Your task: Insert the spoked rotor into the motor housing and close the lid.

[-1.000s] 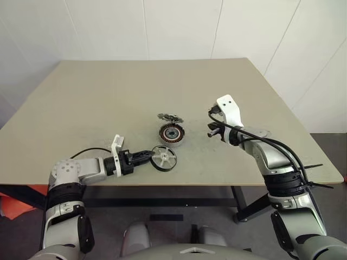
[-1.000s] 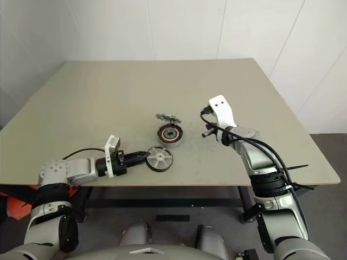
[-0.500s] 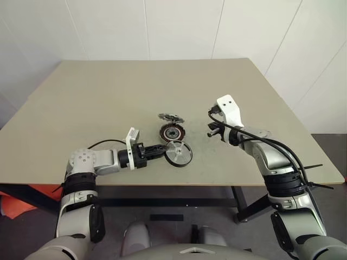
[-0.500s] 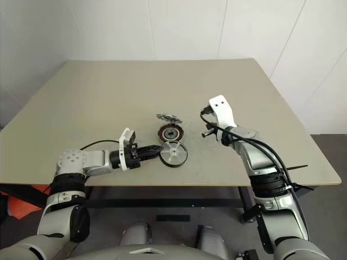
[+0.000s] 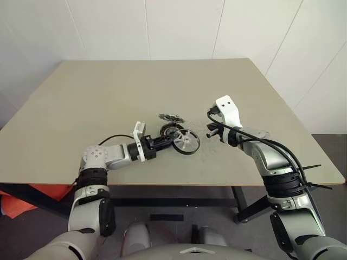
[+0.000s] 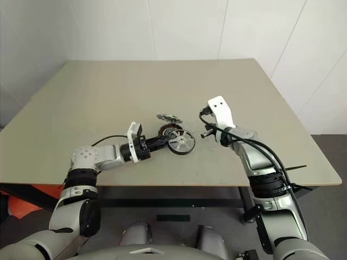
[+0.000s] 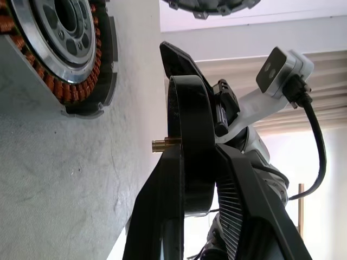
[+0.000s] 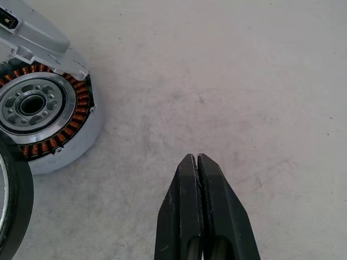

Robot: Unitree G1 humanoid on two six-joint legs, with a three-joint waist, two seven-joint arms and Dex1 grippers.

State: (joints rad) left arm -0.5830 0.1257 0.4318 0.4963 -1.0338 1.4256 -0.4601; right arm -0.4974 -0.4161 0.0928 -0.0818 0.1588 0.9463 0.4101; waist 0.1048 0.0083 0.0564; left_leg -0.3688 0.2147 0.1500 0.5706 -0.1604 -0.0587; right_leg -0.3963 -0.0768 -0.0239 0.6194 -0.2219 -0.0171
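Note:
My left gripper (image 5: 173,142) is shut on the spoked rotor (image 5: 186,142), a silver wheel with a dark rim, held tilted on edge above the table. The rotor hangs just in front and to the right of the motor housing (image 5: 168,130), partly covering it. In the left wrist view the rotor (image 7: 190,124) shows edge-on between my fingers, its brass shaft pointing towards the housing (image 7: 59,49) with its copper windings. My right gripper (image 8: 198,162) is shut and empty, hovering right of the housing (image 8: 43,108).
A dark jagged disc (image 5: 170,117) stands tilted off the table at the back of the housing; I cannot tell whether it is the lid. The beige table (image 5: 108,92) stretches wide to the left and back. Its front edge runs close below both arms.
My left gripper has carried the rotor to the right, away from the front edge and a little up, to beside the housing. The right arm has stayed still.

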